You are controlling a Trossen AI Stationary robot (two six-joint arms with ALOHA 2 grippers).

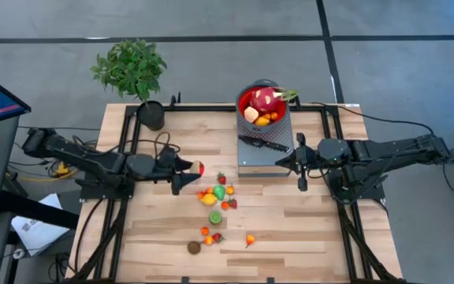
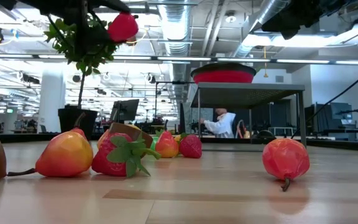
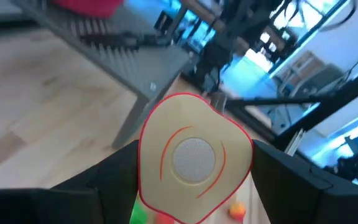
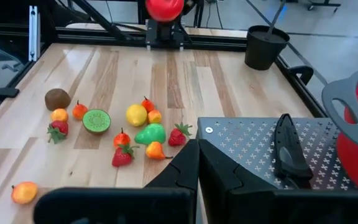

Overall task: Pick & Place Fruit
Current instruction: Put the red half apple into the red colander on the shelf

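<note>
Pale wooden planks make up the desk (image 1: 290,229), framed by black rails, with a potted plant (image 1: 132,69) at its far left corner and a grey perforated platform (image 1: 262,158) at the far middle. On that platform stands a red bowl (image 1: 266,106) holding a dragon fruit (image 1: 265,99) and a few orange and pale pieces, and a black-handled knife (image 1: 265,143) lies just in front of it. The left end effector (image 1: 189,168) hangs above the desk left of centre, its fingers spread around a halved red fruit (image 3: 191,155), whose cream cut face with a grey round centre fills the left wrist view. Below and just to the right of it, small toy fruits (image 1: 215,193) lie scattered on the boards: strawberries, a yellow lemon, a green piece, a kiwi half, orange ones, and a brown kiwi (image 1: 194,247) nearest the front edge. A lone peach-coloured fruit (image 1: 250,240) sits a little apart to the right. The right end effector (image 1: 301,162) waits beside the platform's right edge, fingers pressed together and empty.
</note>
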